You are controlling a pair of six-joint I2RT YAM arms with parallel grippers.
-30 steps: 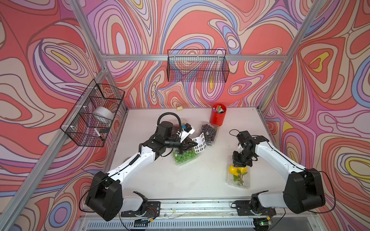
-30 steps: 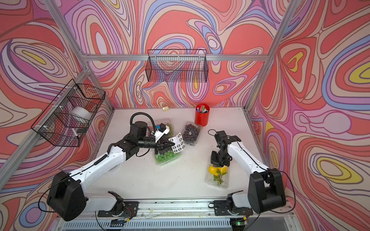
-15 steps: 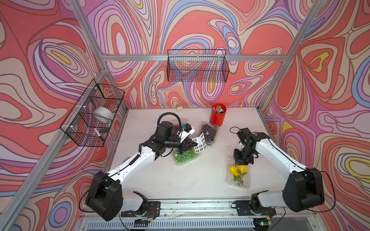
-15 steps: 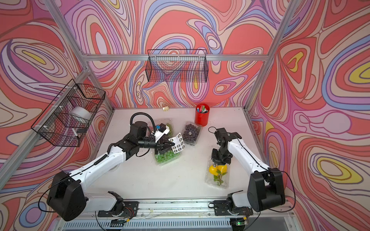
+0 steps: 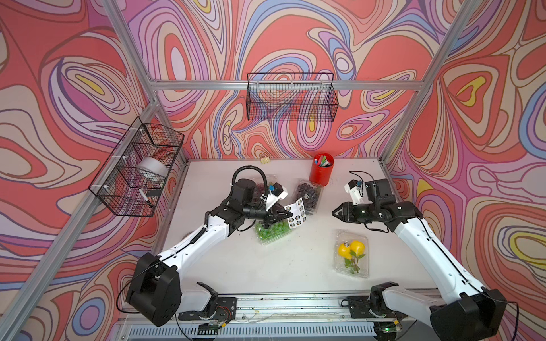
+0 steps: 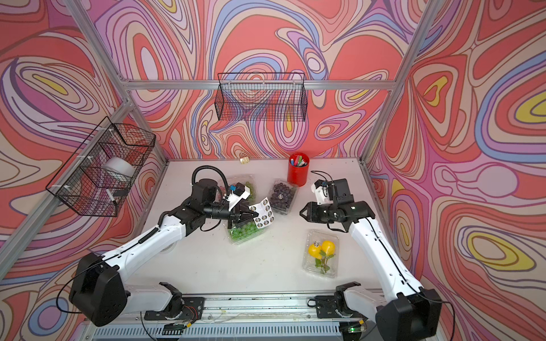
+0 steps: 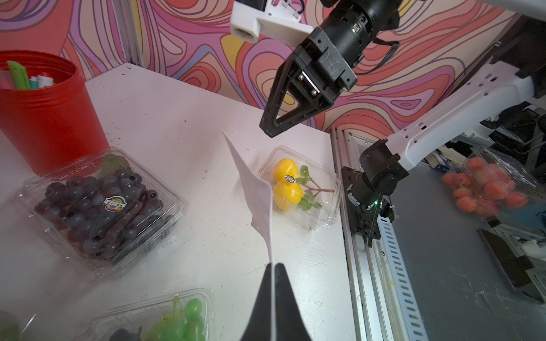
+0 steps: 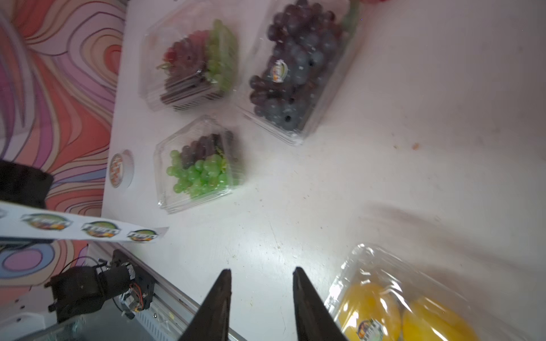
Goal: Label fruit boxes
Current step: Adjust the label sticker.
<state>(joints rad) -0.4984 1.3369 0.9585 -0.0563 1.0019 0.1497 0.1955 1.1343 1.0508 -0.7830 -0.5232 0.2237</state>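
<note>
My left gripper (image 5: 285,215) (image 7: 274,265) is shut on the edge of a white sticker sheet (image 5: 297,212) (image 7: 257,192), held above the green grape box (image 5: 273,231) (image 8: 198,168). Behind it are the red grape box (image 8: 192,65) and the purple grape box (image 5: 308,195) (image 7: 97,206), which carries a round label. My right gripper (image 5: 335,212) (image 8: 261,273) hangs open and empty in the air, pointing at the sheet. Under it lies the yellow fruit box (image 5: 351,254) (image 7: 295,186), also labelled.
A red pen cup (image 5: 322,169) stands at the back beside the purple grape box. A small round white-rimmed object (image 8: 118,169) lies near the table's left edge. Wire baskets (image 5: 291,97) hang on the back and left walls. The metal rail (image 5: 280,301) runs along the front.
My right gripper has lifted off the yellow fruit box, swung round to point at the sticker sheet and opened. The left arm and the sheet have stayed put.
</note>
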